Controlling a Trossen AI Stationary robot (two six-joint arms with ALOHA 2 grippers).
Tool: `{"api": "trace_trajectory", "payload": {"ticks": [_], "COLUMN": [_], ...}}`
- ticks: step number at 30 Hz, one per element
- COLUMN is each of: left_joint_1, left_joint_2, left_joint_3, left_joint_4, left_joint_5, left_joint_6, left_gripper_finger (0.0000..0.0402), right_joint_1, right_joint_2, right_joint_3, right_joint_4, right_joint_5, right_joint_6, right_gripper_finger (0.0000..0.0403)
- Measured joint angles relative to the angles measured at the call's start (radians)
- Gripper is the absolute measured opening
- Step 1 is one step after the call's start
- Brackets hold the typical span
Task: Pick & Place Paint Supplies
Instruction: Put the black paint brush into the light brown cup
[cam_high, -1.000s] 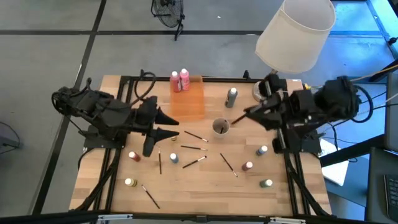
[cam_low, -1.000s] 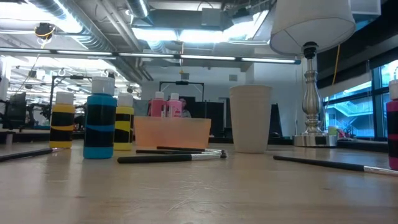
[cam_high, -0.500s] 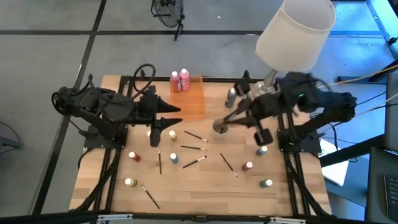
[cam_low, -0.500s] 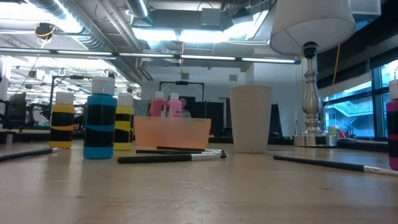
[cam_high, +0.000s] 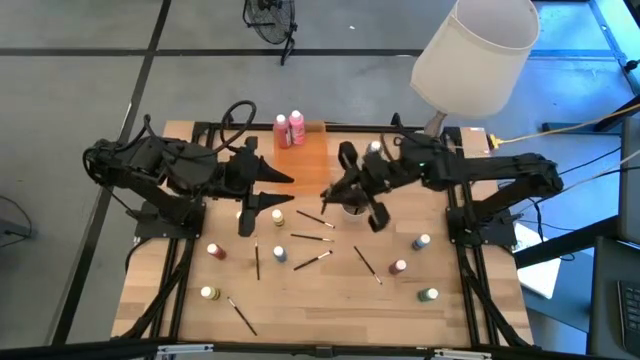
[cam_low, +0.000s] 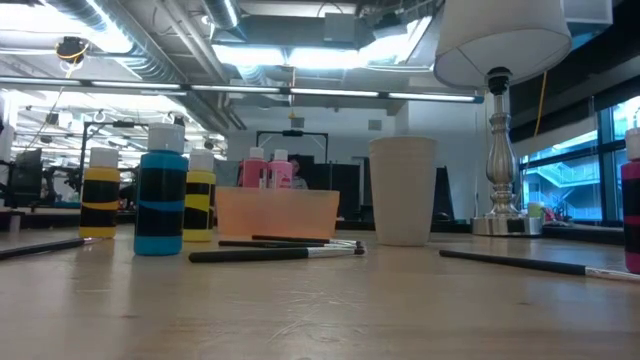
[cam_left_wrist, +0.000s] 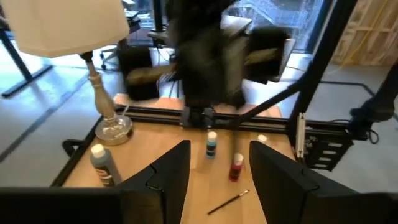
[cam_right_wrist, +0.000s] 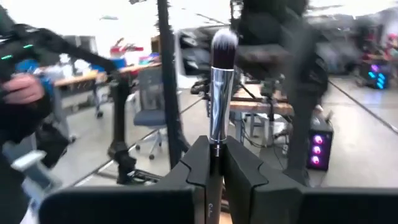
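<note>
My right gripper (cam_high: 338, 190) hangs above the table's middle, beside the round cup (cam_high: 353, 208), and is shut on a paintbrush (cam_right_wrist: 219, 93) with a silver collar and dark bristles. My left gripper (cam_high: 278, 192) is open and empty left of the cup, above a yellow bottle (cam_high: 277, 218); its wrist view shows the gap (cam_left_wrist: 217, 152). Two pink bottles (cam_high: 288, 128) stand at the far edge of the orange tray (cam_high: 305, 165). Blue (cam_high: 422, 242), red (cam_high: 398, 268) and green (cam_high: 430, 295) bottles stand on the wood at the right. Several brushes (cam_high: 312, 238) lie flat mid-table. My right gripper pinches the brush's dark handle (cam_right_wrist: 216, 152) between its two fingers, just behind the silver collar. The brush lies along the fingers and sticks out past their tips, bristle end (cam_right_wrist: 224, 43) free. It is lifted clear of the table.
A lamp with a white shade (cam_high: 470, 55) stands at the far right corner, a grey bottle (cam_high: 375, 147) close to it. Red (cam_high: 215, 250), blue (cam_high: 280, 254) and yellow (cam_high: 208, 293) bottles and more brushes (cam_high: 240, 315) sit at the near left. Black frame rails run along both table sides.
My right gripper has swung with the brush from the table's right side toward its left, across the cup, and has turned as it went. The brush stays in its fingers. My left gripper has shifted a little toward the far edge.
</note>
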Motion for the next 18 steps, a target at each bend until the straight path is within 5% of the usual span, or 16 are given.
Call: {"api": "trace_trajectory", "payload": {"ticks": [7,18], "left_joint_1": [0.000,0.000], "left_joint_2": [0.000,0.000], "left_joint_3": [0.000,-0.001], "left_joint_4": [-0.051,-0.061], "left_joint_5": [0.000,-0.001], "left_joint_6": [0.026,0.036], "left_gripper_finger": [0.0161,0.0161], "right_joint_1": [-0.111,-0.204], "right_joint_2": [0.000,-0.164], "right_joint_3": [-0.151,-0.165], "right_joint_4": [0.177,0.046], "right_joint_5": [-0.109,-0.175], "right_joint_6": [0.132,0.052], "right_gripper_finger": [0.0026,0.0026]}}
